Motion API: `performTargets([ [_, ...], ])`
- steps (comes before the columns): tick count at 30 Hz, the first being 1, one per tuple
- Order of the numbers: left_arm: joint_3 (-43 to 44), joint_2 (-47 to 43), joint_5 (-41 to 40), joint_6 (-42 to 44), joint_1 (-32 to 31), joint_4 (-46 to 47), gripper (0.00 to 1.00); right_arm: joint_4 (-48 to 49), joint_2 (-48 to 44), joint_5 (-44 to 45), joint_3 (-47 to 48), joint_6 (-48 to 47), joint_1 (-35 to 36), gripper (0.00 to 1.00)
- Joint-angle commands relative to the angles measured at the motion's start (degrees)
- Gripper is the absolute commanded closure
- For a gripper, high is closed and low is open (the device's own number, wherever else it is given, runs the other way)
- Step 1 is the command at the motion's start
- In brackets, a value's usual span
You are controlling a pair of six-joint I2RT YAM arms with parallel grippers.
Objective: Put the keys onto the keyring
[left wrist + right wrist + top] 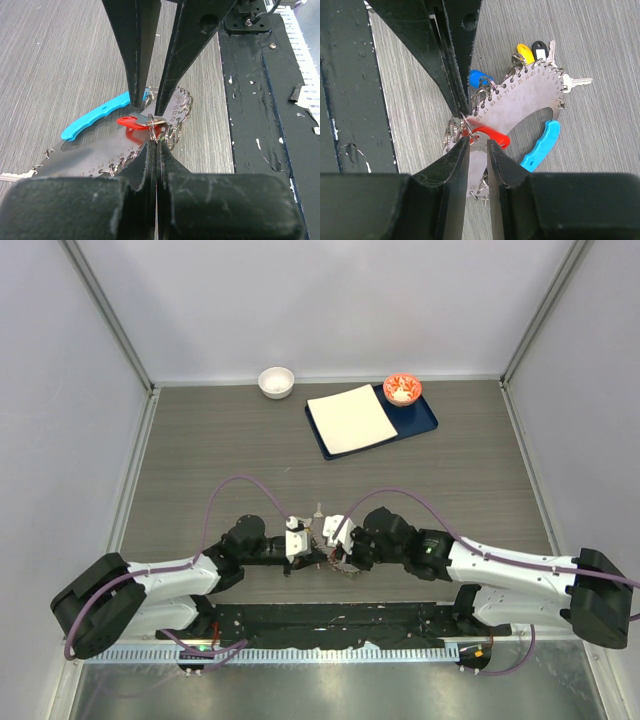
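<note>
The keyring (pixel 532 95) is a flat numbered metal disc edged with small split rings, carrying a light blue crescent handle (pixel 543 144); it is held up off the table between both arms. A red key (pixel 493 136) rests across the disc's near edge, also seen as red key (pixel 130 121). Yellow (pixel 524 51), black (pixel 538 48) and blue (pixel 479 77) keys hang at the far rim. My left gripper (pixel 156 142) is shut on a small split ring at the keyring's edge (pixel 95 162). My right gripper (pixel 478 142) stands slightly open, its tips on either side of the red key's metal end.
At the back of the table are a white bowl (pixel 276 381), a dark blue tray (pixel 425 421) with a white sheet (pixel 350 418), and a red bowl (pixel 402 388). A bare silver key (pixel 577 81) sticks out from the disc. The black base rail (pixel 260 100) runs close beside the keyring.
</note>
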Motion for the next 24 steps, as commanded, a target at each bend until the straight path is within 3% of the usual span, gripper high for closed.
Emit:
performTargets([
  [1,0.14,-1.49,1.81,0.11,-0.29,5.22,1.00,4.61,0.88,0.49,-0.65,-1.92,-0.60,0.73],
  [17,0.49,-1.31,2.69,0.02,-0.29,4.78,1.00,6.63,0.71,-3.02,-2.23,-5.96,-1.31,0.74],
  [24,0.58,-1.40,3.04,0.02,-0.29,4.61,1.00,6.54,0.80,-4.07,-2.14,-6.76,-1.31,0.85],
])
